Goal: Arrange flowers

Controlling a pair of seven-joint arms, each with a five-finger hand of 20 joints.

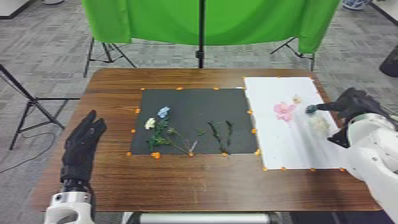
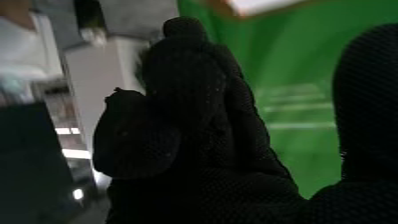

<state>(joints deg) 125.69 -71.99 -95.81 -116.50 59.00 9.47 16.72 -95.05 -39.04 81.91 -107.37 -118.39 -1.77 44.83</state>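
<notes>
1. Left robot hand [image 1: 82, 145]: released, fingers straight, above tabletop [image 1: 204, 187]
2. Right robot hand [image 1: 355, 106]: at white sheet [image 1: 284, 142], right beside dark flower [image 1: 311, 109]; cannot tell whether grasping it
3. White sheet also bears pink flower [image 1: 284, 111], pale flower [image 1: 319, 125]
4. Black mat [image 1: 191, 107], left of sheet: blue flower [image 1: 163, 112], white flower [image 1: 150, 123], green stems [image 1: 229, 134]

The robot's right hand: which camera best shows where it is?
The head view, since it shows the right hand at the edge of the white sheet. The right wrist view shows its glove close up, before green cloth.
</notes>
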